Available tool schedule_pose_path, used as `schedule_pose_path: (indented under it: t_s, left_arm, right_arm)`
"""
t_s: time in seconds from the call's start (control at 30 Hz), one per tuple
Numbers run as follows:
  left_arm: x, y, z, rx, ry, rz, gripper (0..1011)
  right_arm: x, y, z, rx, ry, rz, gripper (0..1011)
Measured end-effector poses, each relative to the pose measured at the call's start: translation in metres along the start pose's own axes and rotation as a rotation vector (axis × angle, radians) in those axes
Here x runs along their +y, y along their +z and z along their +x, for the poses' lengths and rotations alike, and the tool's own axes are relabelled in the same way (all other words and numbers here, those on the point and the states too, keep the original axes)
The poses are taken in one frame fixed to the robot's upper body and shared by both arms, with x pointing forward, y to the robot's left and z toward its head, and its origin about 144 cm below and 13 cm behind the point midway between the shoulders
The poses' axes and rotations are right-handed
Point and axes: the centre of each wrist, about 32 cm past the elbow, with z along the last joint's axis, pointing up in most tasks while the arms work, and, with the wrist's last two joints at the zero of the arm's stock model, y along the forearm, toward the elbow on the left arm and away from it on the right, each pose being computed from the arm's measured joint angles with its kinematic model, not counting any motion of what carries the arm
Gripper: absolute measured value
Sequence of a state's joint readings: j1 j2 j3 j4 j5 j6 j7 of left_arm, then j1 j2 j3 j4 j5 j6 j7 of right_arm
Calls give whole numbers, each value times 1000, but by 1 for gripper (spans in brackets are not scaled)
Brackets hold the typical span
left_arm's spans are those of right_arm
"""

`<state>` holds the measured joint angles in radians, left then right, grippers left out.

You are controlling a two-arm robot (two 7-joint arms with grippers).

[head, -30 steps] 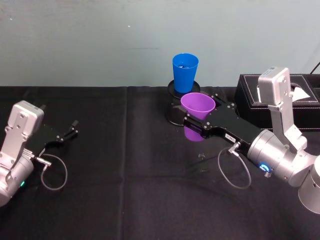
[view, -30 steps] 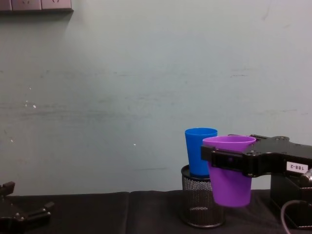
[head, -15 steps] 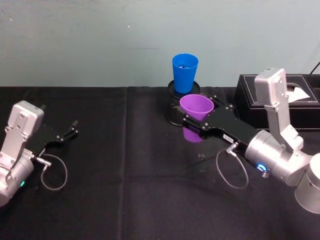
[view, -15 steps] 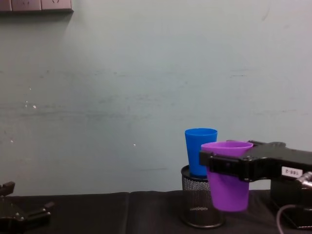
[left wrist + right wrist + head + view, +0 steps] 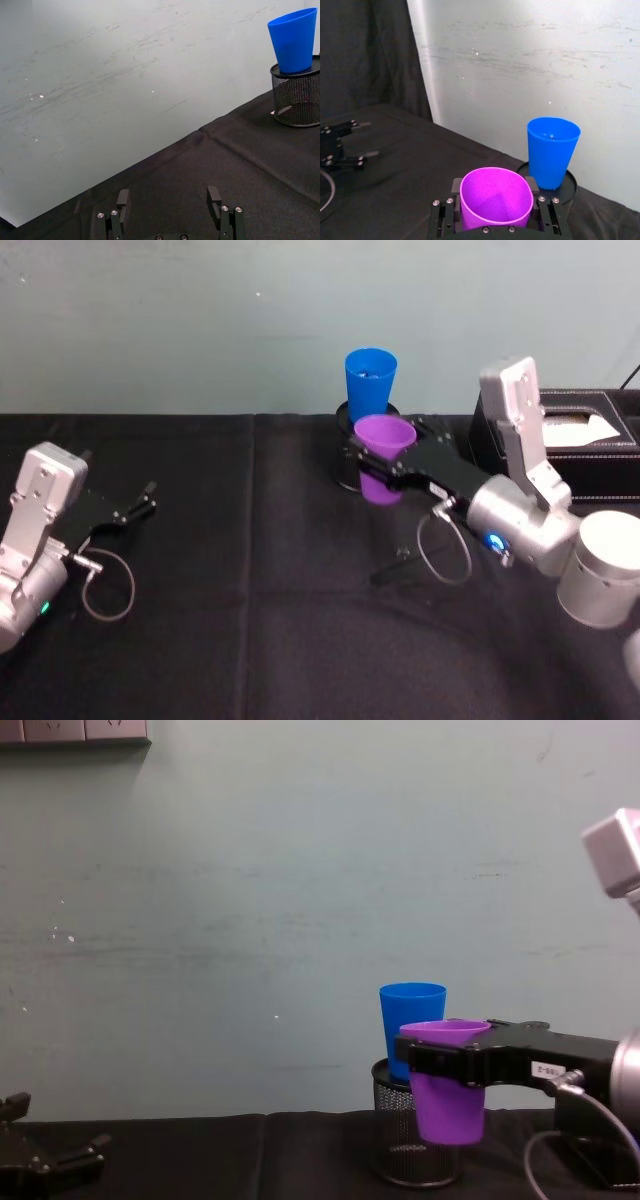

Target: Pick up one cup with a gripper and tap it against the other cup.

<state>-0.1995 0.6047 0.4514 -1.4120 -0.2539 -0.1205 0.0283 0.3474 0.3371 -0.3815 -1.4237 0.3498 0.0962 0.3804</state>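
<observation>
My right gripper (image 5: pixel 374 466) is shut on the purple cup (image 5: pixel 386 434) and holds it upright above the table. The blue cup (image 5: pixel 369 383) stands just behind it, set on an upturned black wire-mesh pot (image 5: pixel 345 462). From the chest, the purple cup (image 5: pixel 448 1112) overlaps the blue cup (image 5: pixel 410 1018) and the pot (image 5: pixel 396 1152), with the right gripper (image 5: pixel 440 1060) around its upper part. In the right wrist view a short gap separates the purple cup (image 5: pixel 495 199) from the blue cup (image 5: pixel 553 150). My left gripper (image 5: pixel 140 503) rests open at the table's left, fingers (image 5: pixel 122 198) spread wide.
A black box (image 5: pixel 592 430) with a white sheet on top stands at the back right, behind my right arm. Black cloth (image 5: pixel 250 640) covers the table. A pale wall (image 5: pixel 250 900) closes off the table's far edge just behind the pot.
My right gripper has carried the purple cup back and to the left, closer to the blue cup. The left arm has not moved.
</observation>
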Motion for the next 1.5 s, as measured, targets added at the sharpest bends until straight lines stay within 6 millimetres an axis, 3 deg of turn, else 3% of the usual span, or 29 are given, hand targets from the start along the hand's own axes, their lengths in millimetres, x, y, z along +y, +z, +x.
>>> schedule_pose_path:
  t_s: [0.57, 1.5]
  left_arm:
    - [0, 0, 0, 0, 0, 0, 1000]
    - [0, 0, 0, 0, 0, 0, 1000]
  right_arm:
    - [42, -7, 17, -2, -40, 34, 754]
    - [65, 1, 28, -19, -67, 64, 755]
